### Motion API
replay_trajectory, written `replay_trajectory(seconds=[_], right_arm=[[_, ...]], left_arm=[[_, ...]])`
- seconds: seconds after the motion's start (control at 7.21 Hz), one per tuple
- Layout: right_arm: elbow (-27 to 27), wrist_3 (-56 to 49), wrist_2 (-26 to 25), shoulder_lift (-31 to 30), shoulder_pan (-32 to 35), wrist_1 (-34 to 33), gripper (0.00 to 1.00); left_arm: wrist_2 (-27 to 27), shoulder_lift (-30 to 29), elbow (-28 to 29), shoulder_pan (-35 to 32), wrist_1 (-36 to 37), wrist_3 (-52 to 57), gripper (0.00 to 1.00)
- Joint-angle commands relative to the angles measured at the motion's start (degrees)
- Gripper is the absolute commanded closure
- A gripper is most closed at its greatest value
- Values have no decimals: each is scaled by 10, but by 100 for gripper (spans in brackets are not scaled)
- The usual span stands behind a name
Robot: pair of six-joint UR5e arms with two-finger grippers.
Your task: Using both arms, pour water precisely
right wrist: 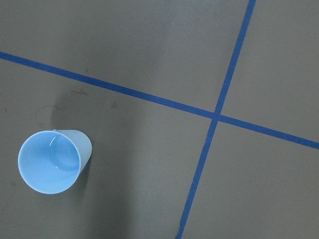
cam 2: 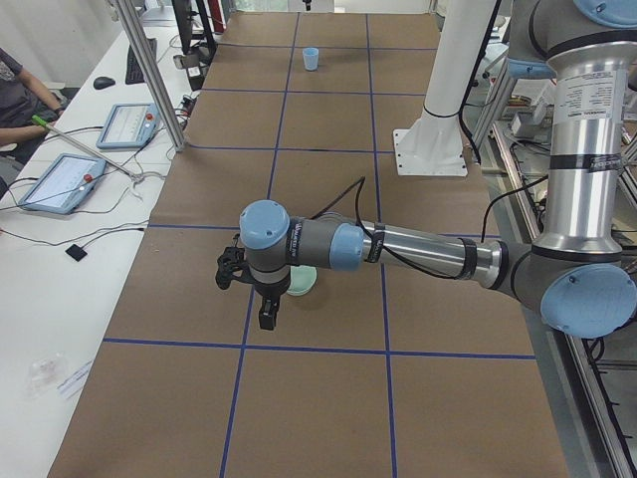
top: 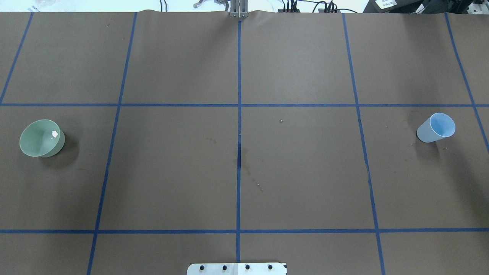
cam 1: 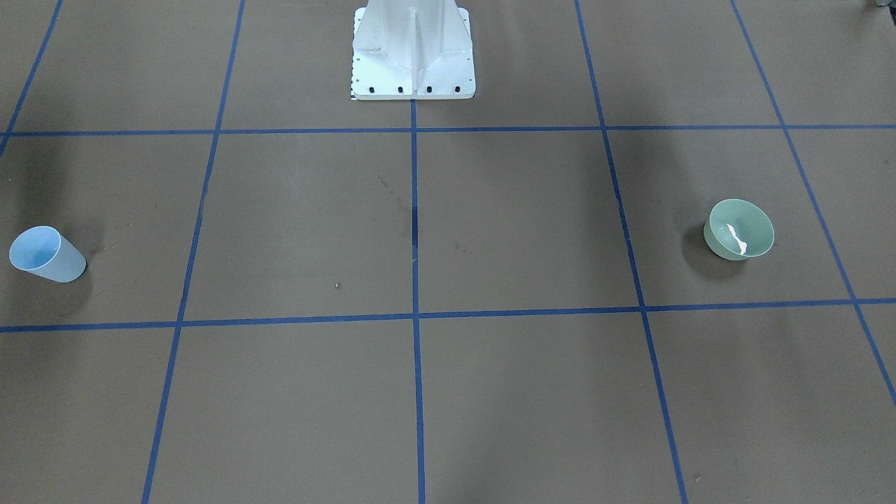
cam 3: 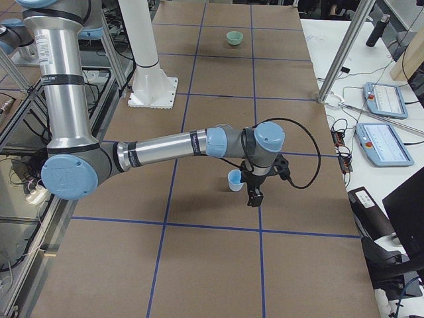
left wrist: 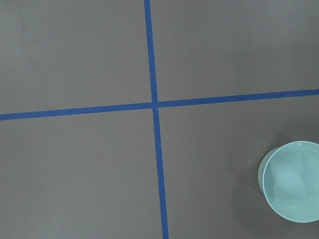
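Observation:
A light-blue cup [top: 436,128] stands upright at the table's right end, also seen as the cup [right wrist: 52,160] from the right wrist. No water shows inside it. A green bowl [top: 41,138] sits at the left end, with a white glint [cam 1: 738,239] inside. In the side views the left arm [cam 2: 418,254] reaches out, and its gripper [cam 2: 265,311] hangs above the table just beside the bowl [cam 2: 301,281]. The right arm [cam 3: 165,149] holds its gripper [cam 3: 252,196] beside the cup [cam 3: 234,179]. I cannot tell whether either gripper is open or shut.
The white pedestal base [cam 1: 413,63] stands at the robot's table edge. Blue tape lines grid the brown table. Damp stains [top: 246,166] mark its middle. A person's arm [cam 2: 25,100] rests at a side desk with tablets [cam 2: 62,181]. Metal frame posts [cam 2: 149,70] stand along that edge.

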Motion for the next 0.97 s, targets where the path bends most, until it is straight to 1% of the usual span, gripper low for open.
replay_trajectory(seconds=[0.0, 0.83], right_arm=[[-1, 0, 0, 1, 0, 0, 1], [-11, 1, 5, 0, 0, -1, 1]], left_arm=[[0, 0, -12, 0, 1, 0, 0], [0, 0, -13, 0, -1, -1, 0]])
